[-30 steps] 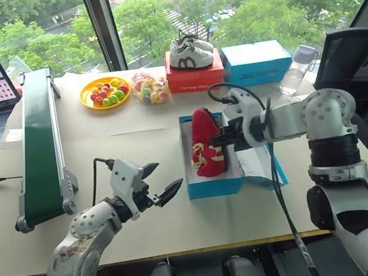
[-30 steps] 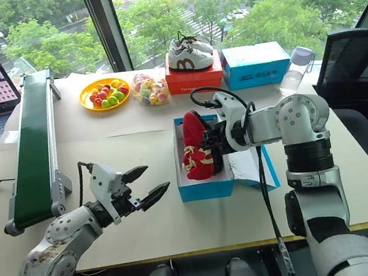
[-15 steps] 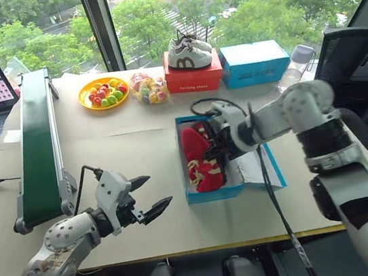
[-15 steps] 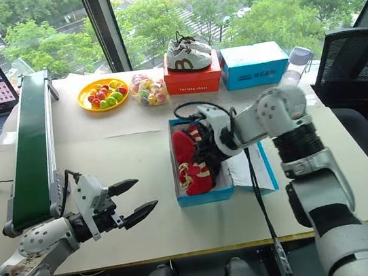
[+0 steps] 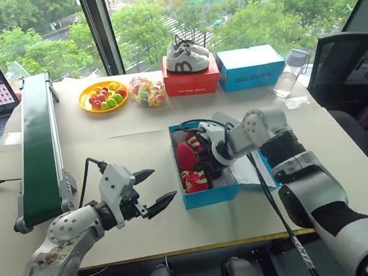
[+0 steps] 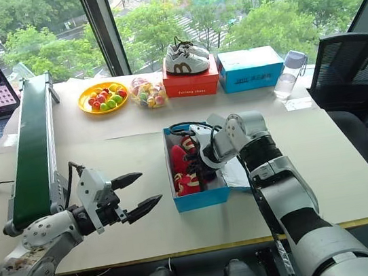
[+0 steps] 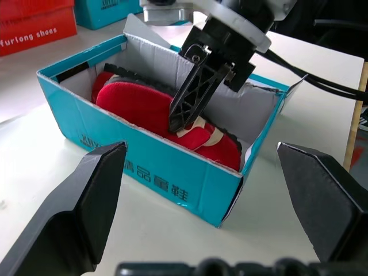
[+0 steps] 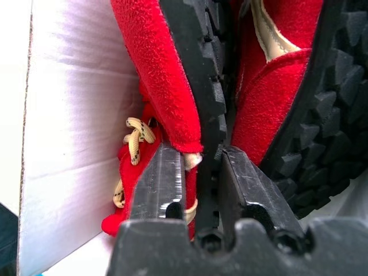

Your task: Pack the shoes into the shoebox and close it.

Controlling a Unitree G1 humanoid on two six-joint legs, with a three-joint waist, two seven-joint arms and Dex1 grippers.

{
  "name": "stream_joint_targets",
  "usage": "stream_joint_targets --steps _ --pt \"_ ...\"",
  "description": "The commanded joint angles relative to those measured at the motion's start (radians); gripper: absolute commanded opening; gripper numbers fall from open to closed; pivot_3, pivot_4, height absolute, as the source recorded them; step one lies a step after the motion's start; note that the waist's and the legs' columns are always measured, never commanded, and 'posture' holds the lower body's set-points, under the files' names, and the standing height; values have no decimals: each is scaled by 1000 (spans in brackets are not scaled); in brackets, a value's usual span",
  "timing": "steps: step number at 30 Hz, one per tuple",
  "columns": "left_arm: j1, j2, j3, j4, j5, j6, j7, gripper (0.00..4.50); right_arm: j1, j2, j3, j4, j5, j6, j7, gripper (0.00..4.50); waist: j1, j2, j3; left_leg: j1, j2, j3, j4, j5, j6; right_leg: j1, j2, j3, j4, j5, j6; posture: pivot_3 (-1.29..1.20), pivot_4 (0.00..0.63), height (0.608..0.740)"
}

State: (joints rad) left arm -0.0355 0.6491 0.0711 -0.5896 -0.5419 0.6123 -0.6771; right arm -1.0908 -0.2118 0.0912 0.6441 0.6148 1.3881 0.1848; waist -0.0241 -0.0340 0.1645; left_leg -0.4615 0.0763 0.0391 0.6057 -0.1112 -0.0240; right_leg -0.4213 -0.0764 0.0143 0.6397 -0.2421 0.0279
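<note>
The shoebox (image 5: 209, 194) is sitting open mid-table with both shoes (image 5: 189, 167) lying inside, long axes running twelve to six. The right gripper (image 8: 195, 190) is reaching down into it, fingers slightly apart astride one dark sole edge. The left gripper (image 5: 151, 189) is hovering at the box's nine o'clock, jaws wide and empty, farther away.

Both arms: silver-grey metallic shells, rounded joint housings, black bands at the joints. Left arm (image 5: 61, 241) shell looks scuffed and speckled near the elbow. Left tool (image 5: 152, 192): white boxy body, two black pointed fingers (image 5: 163, 201); in the wrist view they appear as broad, matte black wedges. A thin black cable loops over its top. Right arm (image 5: 298, 170) carries a black cable looping at the wrist and trailing along the forearm. Right tool (image 6: 204, 166): black fingers (image 8: 158, 187) with open lattice ribbing and a hex screw at the base.
</note>
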Motion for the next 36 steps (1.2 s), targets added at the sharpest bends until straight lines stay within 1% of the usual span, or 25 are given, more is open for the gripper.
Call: stream_joint_targets --steps 1,3,4,5,6,7,8,9,10,12,13,14,15,16,18,20,21,22,25,27,29,31,33,35,36 --pt "-12 0 7 -5 3 -21 -3 4500 -51 -34 -71 -141 -6 14 28 2627 1 2 1 0 0 1 0 0 0 -1 0 0 0 1 0 0 150 739" --pt "-11 1 10 -4 1 -22 -7 4500 -83 -63 -122 -259 46 89 62 3254 5 4 3 -3 0 2 0 0 0 -2 -1 0 0 2 0 0 150 739" --pt "-10 2 11 -2 1 -22 -9 4500 -98 -75 -151 -308 77 133 82 3254 8 5 3 -6 1 3 0 0 0 -3 -1 0 1 2 0 0 150 739" --pt "-11 2 11 2 1 -24 -11 4500 -113 -104 -170 -375 110 176 114 3254 8 5 3 -13 1 3 0 0 0 -8 -1 0 2 4 -2 0 150 739" --pt "-15 2 7 8 3 -25 -14 4500 -129 -172 -186 -443 212 205 173 3254 10 5 3 -15 1 3 1 1 -1 -11 -1 0 2 6 -6 0 150 739" --pt "-19 1 5 13 3 -26 -17 4500 -136 -237 -195 -495 307 219 227 3254 13 5 3 -17 1 3 1 2 1 -12 0 1 3 7 -3 0 150 739" --pt "-21 2 4 17 3 -28 -19 4500 -138 -281 -198 -526 376 225 259 3254 17 5 3 -18 1 3 1 5 7 -12 0 0 3 7 2 0 150 739" --pt "-26 2 3 22 2 -28 -23 4500 -119 -353 -195 -567 481 226 305 3254 20 5 3 -18 1 3 1 6 8 -11 0 0 3 5 3 0 150 739" --pt "-29 3 4 25 2 -29 -26 4500 -104 -400 -190 -592 549 226 328 3254 24 4 3 -18 1 4 1 6 8 -10 0 0 1 3 3 0 150 739" --pt "-40 5 2 41 5 -33 -33 4500 9 -537 -171 -709 628 226 406 2757 27 3 2 -17 1 4 1 0 7 -7 0 1 -1 -1 4 0 150 739" --pt "-48 4 0 50 8 -35 -36 4500 94 -606 -163 -772 652 226 438 2602 30 3 2 -16 1 4 1 -2 9 -4 0 0 -4 -2 5 0 150 739" --pt "-56 4 -3 57 9 -36 -39 4500 183 -667 -164 -830 675 226 466 2245 33 2 2 -15 1 4 1 -4 12 -2 0 0 -8 -2 5 0 150 739" --pt "-63 2 -5 63 7 -35 -43 4500 273 -712 -171 -889 691 226 488 2245 31 3 2 -15 1 4 1 -5 12 -2 0 0 -9 -2 5 0 150 739" --pt "-69 1 -7 66 7 -35 -46 4500 348 -743 -177 -942 696 226 506 1545 33 4 3 -15 1 6 2 -6 12 -2 -1 2 -9 -2 5 0 150 739" --pt "-77 1 -13 75 9 -38 -54 4500 465 -770 -186 -1014 691 225 511 1150 33 4 3 -16 0 8 3 -6 12 -2 -1 4 -9 -2 7 0 150 739" --pt "-85 0 -18 83 13 -40 -59 4500 581 -777 -183 -1056 665 201 491 433 28 4 3 -15 1 9 4 -6 12 -3 -1 5 -8 -2 7 0 150 739" --pt "-90 -1 -21 88 14 -41 -61 4500 634 -778 -175 -1070 634 185 471 135 27 4 3 -14 1 9 5 -6 12 -2 0 5 -8 -2 7 0 150 739" --pt "-95 -3 -24 91 16 -42 -61 4500 679 -772 -172 -1076 607 172 450 135 27 4 3 -14 2 9 7 -6 12 -2 0 5 -7 -1 8 0 150 739" --pt "-113 -16 -35 97 12 -38 -56 4500 820 -697 -188 -1023 526 144 352 135 33 2 2 -12 2 8 9 -6 12 1 0 5 -9 -4 5 0 150 739" --pt "-119 -21 -43 90 8 -32 -54 4500 904 -579 -197 -946 390 88 188 135 34 0 0 -12 1 10 10 -6 11 0 -1 6 -10 -2 7 0 150 739" --pt "-121 -21 -43 90 6 -29 -56 4500 954 -490 -218 -911 303 51 83 135 34 0 0 -12 2 10 12 -7 10 1 -1 6 -10 -1 7 0 150 739" --pt "-123 -18 -40 94 5 -29 -59 4500 971 -377 -292 -875 257 24 -12 135 34 1 0 -13 1 11 12 -7 10 0 -1 8 -10 -1 8 0 150 739" --pt "-125 -17 -40 94 3 -27 -60 4500 978 -299 -340 -854 211 -6 -75 135 24 -3 -3 -11 3 11 12 -6 12 0 2 9 -9 1 6 0 150 739" --pt "-128 -18 -43 91 1 -22 -57 4500 982 -187 -435 -820 189 -45 -164 135 16 -4 -5 -9 4 11 12 -6 12 2 3 10 -10 2 7 0 150 739" --pt "-130 -19 -44 90 0 -20 -57 4500 975 -104 -509 -807 210 -77 -218 135 14 -6 -6 -8 4 11 12 -6 11 2 3 10 -10 1 8 0 150 739"
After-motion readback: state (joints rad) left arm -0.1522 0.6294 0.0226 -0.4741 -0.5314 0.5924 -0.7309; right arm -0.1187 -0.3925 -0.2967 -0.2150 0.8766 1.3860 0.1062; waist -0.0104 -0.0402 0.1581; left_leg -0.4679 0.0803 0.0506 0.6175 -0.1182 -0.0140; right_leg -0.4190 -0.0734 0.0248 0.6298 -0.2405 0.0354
